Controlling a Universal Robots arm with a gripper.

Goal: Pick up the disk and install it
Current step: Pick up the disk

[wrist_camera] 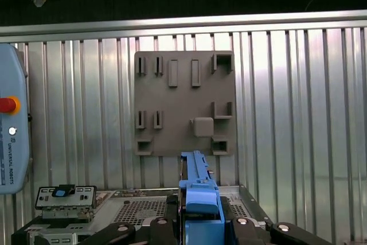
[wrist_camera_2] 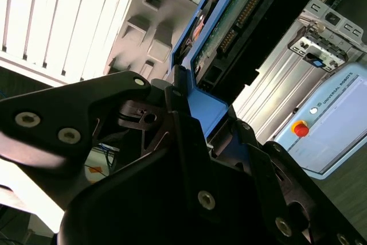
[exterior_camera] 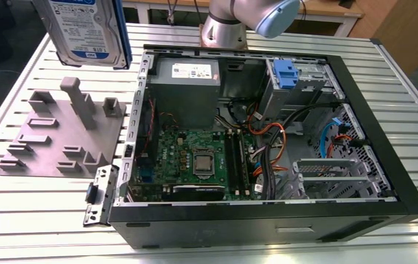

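Fingers (wrist_camera_2: 109, 98) clamped on the blue end of the disk (exterior_camera: 84, 27), which hangs on edge above the grey fixture plate (exterior_camera: 59, 140), clear of it. Likely stiff, heavyish and shock-sensitive; hold the carrier end, not the circuit board.

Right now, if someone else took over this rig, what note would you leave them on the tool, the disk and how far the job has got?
Tool: shut on the blue end of the disk, as seen in both wrist views.
Disk: held in the air at the exterior view's left of the open computer case, above the grey holder plate, touching neither.
Done: the disk is picked up.
Left: the install; the disk is not yet inside the case.
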